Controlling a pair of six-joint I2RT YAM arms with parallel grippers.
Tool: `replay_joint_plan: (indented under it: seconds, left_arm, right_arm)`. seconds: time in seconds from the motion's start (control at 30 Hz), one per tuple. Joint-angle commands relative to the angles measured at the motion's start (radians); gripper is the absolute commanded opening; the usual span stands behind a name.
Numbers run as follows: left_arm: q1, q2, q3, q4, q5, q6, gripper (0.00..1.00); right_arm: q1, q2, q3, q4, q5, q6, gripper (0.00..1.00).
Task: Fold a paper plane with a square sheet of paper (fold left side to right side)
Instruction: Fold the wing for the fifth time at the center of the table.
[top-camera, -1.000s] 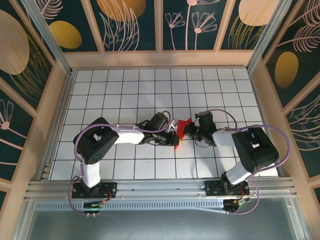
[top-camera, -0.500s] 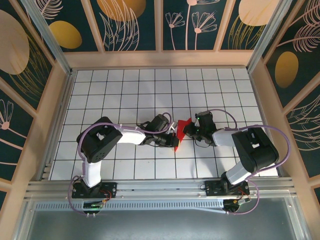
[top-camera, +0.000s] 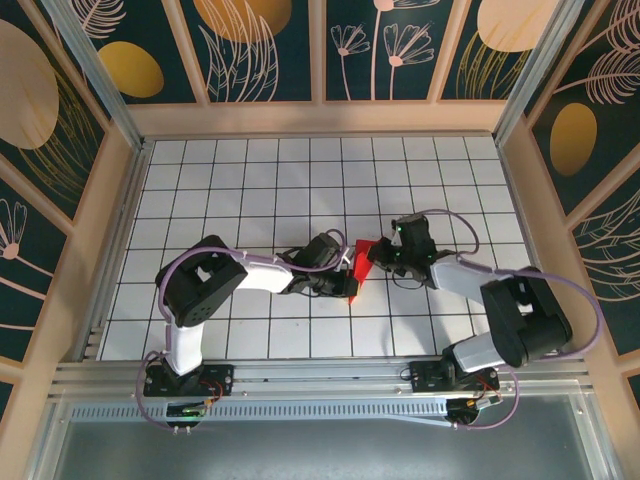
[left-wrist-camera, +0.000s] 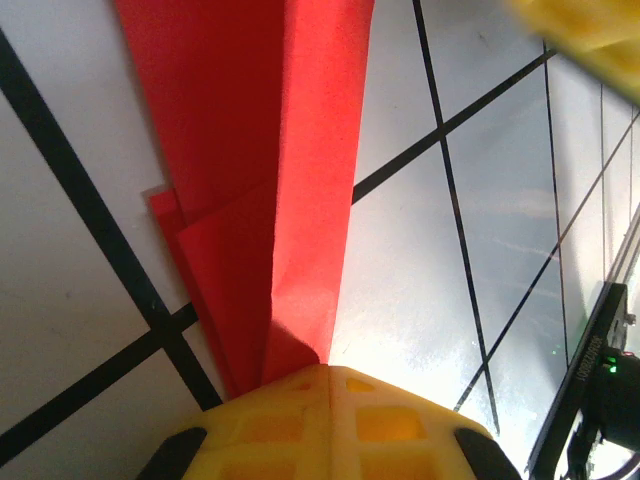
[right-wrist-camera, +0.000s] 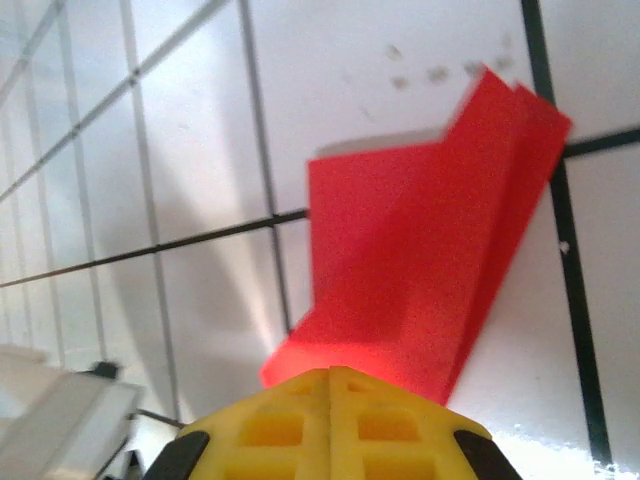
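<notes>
Right arm (top-camera: 515, 315) swung outward, left jaws and right jaws pinched shut on folded red paper (top-camera: 360, 264)

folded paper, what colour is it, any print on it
Plain bright red, unmarked. The folded paper shows best in the right wrist view.

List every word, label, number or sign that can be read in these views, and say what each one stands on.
No text can be read anywhere.
red paper: plain, no print.
table: black grid lines, no writing.
wall panels: leaf and flower drawings, no letters.
boards at the arm bases: too small to tell whether they carry any print.
</notes>
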Motion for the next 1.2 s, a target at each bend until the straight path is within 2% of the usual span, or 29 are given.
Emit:
replay_joint_plan:
  seconds: [0.0,0.23,0.53,0.9,1.17]
  left_arm:
    - [-0.007,0.027,-0.052,-0.116,-0.113,0.028,0.0]
    - [-0.013,0.015,-0.071,-0.144,-0.141,0.036,0.0]
    - [-0.015,0.002,-0.091,-0.153,-0.153,0.038,0.0]
    - [-0.015,0.007,-0.082,-0.161,-0.158,0.045,0.0]
    - [-0.015,0.01,-0.083,-0.184,-0.177,0.052,0.0]
  right_arm:
    - [-0.008,-0.085,-0.014,-0.041,0.033,-0.032,0.0]
    - [0.002,-0.159,-0.185,0.156,-0.053,0.003,0.0]
    - [0.045,-0.028,-0.203,0.334,-0.086,-0.01,0.0]
    - [0.063,0.154,-0.109,0.327,-0.014,-0.067,0.0]
    - [0.033,0.213,-0.075,0.275,0.002,-0.069,0.0]
